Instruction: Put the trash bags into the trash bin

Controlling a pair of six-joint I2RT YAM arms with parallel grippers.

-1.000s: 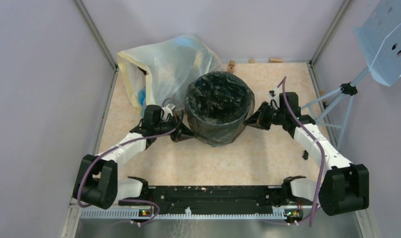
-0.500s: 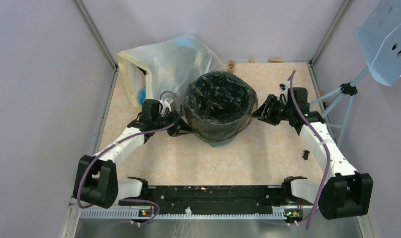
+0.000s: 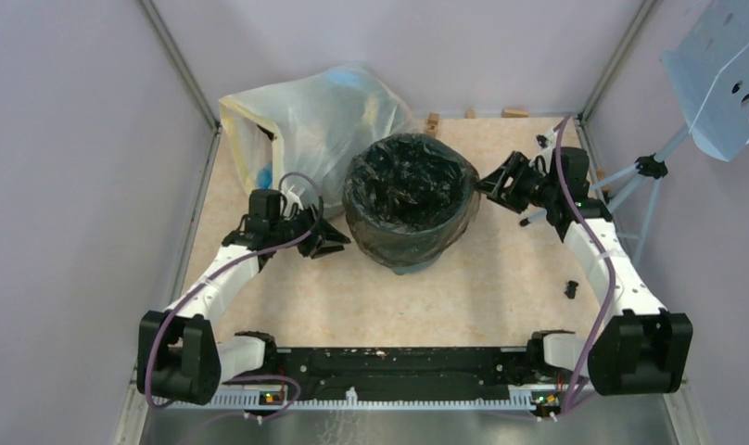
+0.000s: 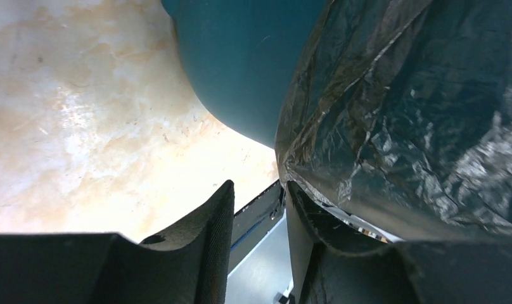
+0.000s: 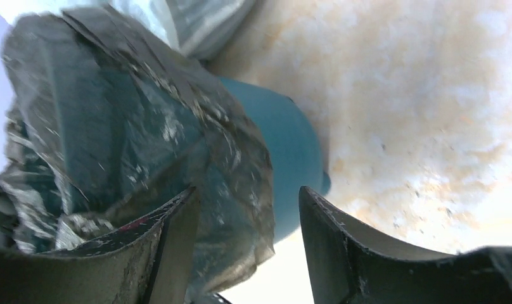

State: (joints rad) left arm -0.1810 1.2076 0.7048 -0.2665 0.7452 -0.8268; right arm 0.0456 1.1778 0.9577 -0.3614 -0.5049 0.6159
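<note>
The round teal trash bin (image 3: 410, 268) stands mid-table. A glossy black trash bag (image 3: 408, 185) lines it, its hem folded down over the rim and most of the outer wall. My left gripper (image 3: 338, 243) is open just left of the bin, apart from it. In the left wrist view the bag (image 4: 418, 114) hangs beside the right finger (image 4: 304, 240) of my left gripper (image 4: 258, 209), above bare bin wall (image 4: 241, 57); nothing is between the fingers. My right gripper (image 3: 489, 185) is open at the bin's right. In the right wrist view the bag (image 5: 133, 126) and bin (image 5: 294, 152) lie beyond my right gripper (image 5: 248, 193).
A large translucent whitish-yellow bag (image 3: 306, 130) with blue contents leans behind and left of the bin. Small wooden blocks (image 3: 433, 121) lie along the back wall. A small black object (image 3: 571, 288) sits at the right. A tripod with a blue perforated panel (image 3: 723, 65) stands inside the right wall.
Both grippers have opened and let go of the bag's hem. The left drew back leftward, the right drew back to the right and rear. The bag stays draped over the bin.
</note>
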